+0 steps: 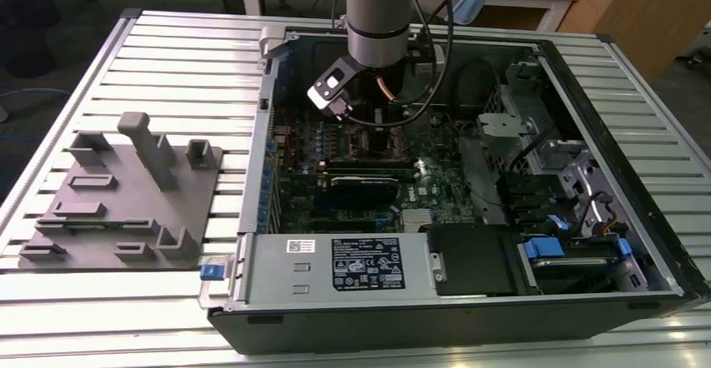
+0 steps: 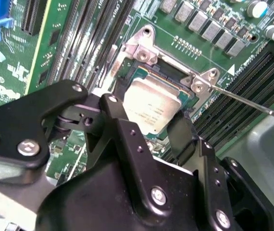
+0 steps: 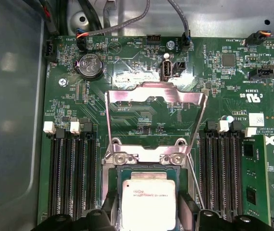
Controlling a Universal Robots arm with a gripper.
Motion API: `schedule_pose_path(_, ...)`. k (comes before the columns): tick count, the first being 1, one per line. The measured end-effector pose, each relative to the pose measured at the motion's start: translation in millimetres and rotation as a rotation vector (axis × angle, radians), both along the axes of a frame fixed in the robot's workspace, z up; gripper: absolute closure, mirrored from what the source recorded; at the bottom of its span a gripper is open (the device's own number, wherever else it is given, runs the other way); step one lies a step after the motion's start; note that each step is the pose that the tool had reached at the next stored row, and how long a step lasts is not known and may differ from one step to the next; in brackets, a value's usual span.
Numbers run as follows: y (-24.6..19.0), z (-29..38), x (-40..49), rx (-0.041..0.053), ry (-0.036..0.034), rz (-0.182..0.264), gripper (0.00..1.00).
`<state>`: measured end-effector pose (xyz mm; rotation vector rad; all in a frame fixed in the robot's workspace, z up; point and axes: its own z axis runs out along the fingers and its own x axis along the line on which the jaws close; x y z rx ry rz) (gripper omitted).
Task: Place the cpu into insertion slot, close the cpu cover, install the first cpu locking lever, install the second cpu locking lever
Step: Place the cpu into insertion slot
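- Over the insertion slot (image 3: pixel 144 156), on the green motherboard (image 3: pixel 127 62) inside an open computer case (image 1: pixel 444 301), the arm (image 1: pixel 378 18) reaches down from above.
- The pincer (image 2: pixel 146 115) is closed on the cpu (image 2: pixel 151 101). In both wrist views one black finger (image 2: pixel 120 127) sits against each of two opposite edges.
- The cpu lies flat, silver top up, square within the slot's rim. I cannot tell whether it is fully seated or just above the slot.
- The cpu cover (image 3: pixel 142 94) stands open, hinged at the edge of the slot away from the pincer. Bare board shows through its window.
- A thin locking lever (image 2: pixel 245 100) angles away from one corner of the slot.
- Long black memory slots (image 3: pixel 72 168) flank the insertion slot on two sides.
- The case around the slot stands on a slatted metal worktop (image 1: pixel 166 43).
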<state>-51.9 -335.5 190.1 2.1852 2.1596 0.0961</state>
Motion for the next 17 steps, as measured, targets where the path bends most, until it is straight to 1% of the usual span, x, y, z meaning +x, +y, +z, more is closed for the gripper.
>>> schedule_pose_path(3,0.0,1.1,0.0,-0.0002,0.0001,0.0,0.39)
schedule_pose_path(9,0.0,9.6,0.0,-0.0001,0.0,0.0,0.39)
schedule_pose_path(12,0.0,12.6,0.0,-0.0002,0.0,0.0,0.39)
schedule_pose_path(17,0.0,13.3,0.0,0.0001,-0.0002,0.0,0.39)
